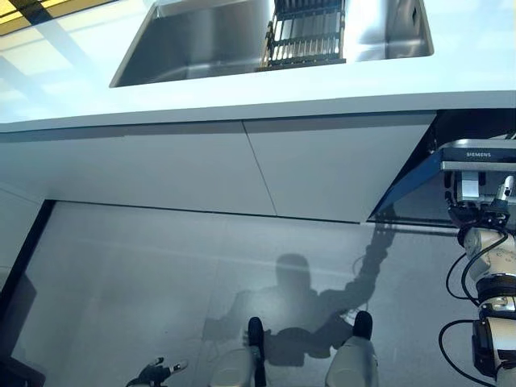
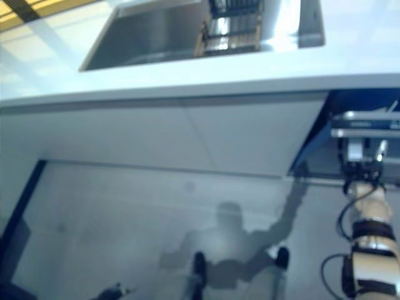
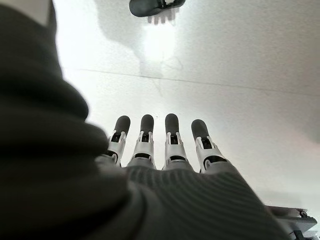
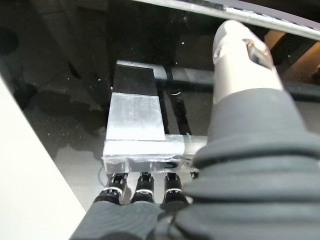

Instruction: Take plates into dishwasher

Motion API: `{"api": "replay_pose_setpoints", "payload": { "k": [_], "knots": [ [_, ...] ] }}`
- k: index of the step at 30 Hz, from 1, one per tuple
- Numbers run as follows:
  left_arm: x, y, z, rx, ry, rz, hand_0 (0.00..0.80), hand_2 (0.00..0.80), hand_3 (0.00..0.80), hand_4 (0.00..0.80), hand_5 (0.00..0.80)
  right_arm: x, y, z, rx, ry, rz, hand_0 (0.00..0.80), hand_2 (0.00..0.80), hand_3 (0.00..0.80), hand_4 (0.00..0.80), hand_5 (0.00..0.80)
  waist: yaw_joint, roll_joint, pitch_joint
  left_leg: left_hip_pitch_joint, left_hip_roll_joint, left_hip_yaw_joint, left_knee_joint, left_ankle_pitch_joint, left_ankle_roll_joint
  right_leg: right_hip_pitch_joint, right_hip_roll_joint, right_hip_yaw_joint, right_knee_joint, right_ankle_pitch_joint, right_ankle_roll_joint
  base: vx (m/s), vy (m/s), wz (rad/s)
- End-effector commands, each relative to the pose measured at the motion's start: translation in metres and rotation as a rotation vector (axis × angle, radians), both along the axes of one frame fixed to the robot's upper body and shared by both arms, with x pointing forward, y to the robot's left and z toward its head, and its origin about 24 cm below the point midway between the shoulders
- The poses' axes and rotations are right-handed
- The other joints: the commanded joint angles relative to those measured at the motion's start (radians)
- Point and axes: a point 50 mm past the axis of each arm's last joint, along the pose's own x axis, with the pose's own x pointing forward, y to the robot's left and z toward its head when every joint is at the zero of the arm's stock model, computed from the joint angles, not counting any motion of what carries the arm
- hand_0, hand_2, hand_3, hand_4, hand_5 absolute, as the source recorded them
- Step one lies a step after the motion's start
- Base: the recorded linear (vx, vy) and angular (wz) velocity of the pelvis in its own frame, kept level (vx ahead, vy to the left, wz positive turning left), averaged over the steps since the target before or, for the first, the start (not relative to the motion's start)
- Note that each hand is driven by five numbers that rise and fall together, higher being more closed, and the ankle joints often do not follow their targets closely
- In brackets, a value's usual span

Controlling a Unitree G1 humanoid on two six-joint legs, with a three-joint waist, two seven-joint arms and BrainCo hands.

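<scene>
The dishwasher door (image 1: pixel 477 153) stands ajar at the far right under the counter, its silver top edge tipped out. My right hand (image 1: pixel 481 201) is open at that edge: in the right wrist view its fingers (image 4: pixel 144 192) reach under the silver bar (image 4: pixel 137 117) and the thumb (image 4: pixel 240 65) lies over it. A dark dish rack (image 1: pixel 305 36) stands in the steel sink (image 1: pixel 201 44); I cannot make out any plates in it. My left hand (image 1: pixel 157 372) hangs low over the floor at the lower left, fingers (image 3: pixel 171 135) straight, holding nothing.
The white counter (image 1: pixel 242 93) runs across the view with flat white cabinet fronts (image 1: pixel 322 169) below it. Grey floor (image 1: pixel 161 274) lies in front of the cabinets. A dark strip (image 1: pixel 28 250) borders the floor on the left.
</scene>
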Motion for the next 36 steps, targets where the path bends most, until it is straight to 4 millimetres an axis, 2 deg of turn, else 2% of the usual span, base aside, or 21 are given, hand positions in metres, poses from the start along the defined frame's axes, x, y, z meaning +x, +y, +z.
{"api": "replay_pose_setpoints", "payload": {
  "k": [1, 7, 13, 20, 30, 36],
  "knots": [
    [-0.001, 0.025, 0.008, 0.068, 0.007, -0.022, 0.000, 0.000, 0.000, 0.000, 0.000, 0.017, 0.000, 0.204, -0.290, -0.635, 0.018, 0.000, 0.000, 0.000, 0.000, 0.000, 0.095, -0.038, -0.064, 0.084, 0.081, -0.016, 0.002, -0.047, -0.004, -0.068, -0.005, 0.001, 0.142, -0.068, -0.022, 0.030, 0.002, 0.00],
    [-0.005, 0.027, 0.009, 0.063, 0.010, -0.015, 0.000, 0.000, 0.000, 0.000, 0.000, 0.016, 0.007, 0.216, -0.336, -0.736, 0.045, 0.000, 0.000, 0.000, 0.000, 0.000, 0.100, -0.035, -0.067, 0.075, 0.081, -0.021, -0.006, -0.035, -0.006, -0.050, 0.002, 0.001, 0.125, -0.076, -0.025, 0.018, 0.003, 0.02],
    [-0.006, 0.030, 0.010, 0.075, 0.006, -0.026, 0.000, 0.000, 0.000, 0.000, 0.000, 0.017, 0.006, 0.211, -0.350, -0.701, 0.045, 0.000, 0.000, 0.000, 0.000, 0.000, 0.105, -0.044, -0.075, 0.067, 0.086, -0.024, -0.004, -0.029, -0.008, -0.022, 0.008, -0.004, 0.103, -0.077, -0.024, 0.019, -0.011, 0.02],
    [-0.003, 0.032, 0.011, 0.089, -0.002, -0.025, 0.000, 0.000, 0.000, 0.000, 0.000, 0.021, 0.001, 0.185, -0.310, -0.600, 0.055, 0.000, 0.000, 0.000, 0.000, 0.000, 0.106, -0.059, -0.077, 0.066, 0.098, -0.017, 0.002, -0.026, -0.009, 0.008, 0.014, -0.010, 0.066, -0.060, -0.018, -0.005, -0.019, 0.05],
    [-0.002, 0.036, 0.013, 0.104, -0.002, -0.024, 0.000, 0.000, 0.000, 0.000, 0.000, 0.027, 0.003, 0.156, -0.306, -0.505, 0.099, 0.000, 0.000, 0.000, 0.000, 0.000, 0.104, -0.078, -0.087, 0.073, 0.109, 0.007, 0.008, -0.029, -0.010, 0.049, 0.023, -0.012, -0.002, -0.029, -0.010, -0.035, -0.013, 0.00],
    [0.001, 0.037, 0.014, 0.118, -0.010, -0.033, 0.000, 0.000, 0.000, 0.000, 0.000, 0.028, 0.002, 0.117, -0.338, -0.317, 0.137, 0.000, 0.000, 0.000, 0.000, 0.000, 0.104, -0.104, -0.105, 0.085, 0.124, 0.019, 0.033, -0.044, -0.012, 0.086, 0.027, -0.018, -0.029, -0.020, -0.007, -0.011, -0.006, 0.00]
  ]
}}
